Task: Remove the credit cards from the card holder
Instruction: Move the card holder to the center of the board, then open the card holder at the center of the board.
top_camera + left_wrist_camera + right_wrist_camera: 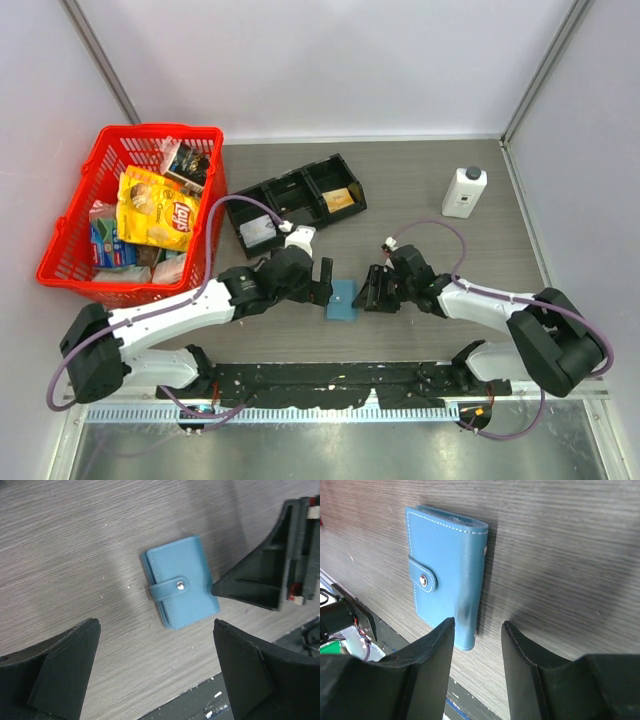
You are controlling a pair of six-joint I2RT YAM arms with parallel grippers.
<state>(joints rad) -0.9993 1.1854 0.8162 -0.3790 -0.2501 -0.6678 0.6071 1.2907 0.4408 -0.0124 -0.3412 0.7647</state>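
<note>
Card holder, a small light-blue stitched wallet (pixel 181 582) with a snap strap, lies flat and fastened shut on the grey wood-grain table (pixel 430 190), between your two grippers. Your right gripper (pixel 477 625) has its black fingers parted with nothing between them, tips close to one corner of the wallet. Your left gripper (pixel 156 630) stands spread wide and empty over the wallet's other side. Farther back sit a black three-compartment tray (pixel 297 200), a red plastic basket (pixel 160 130) of snack packs and a white bottle (pixel 464 192).
</note>
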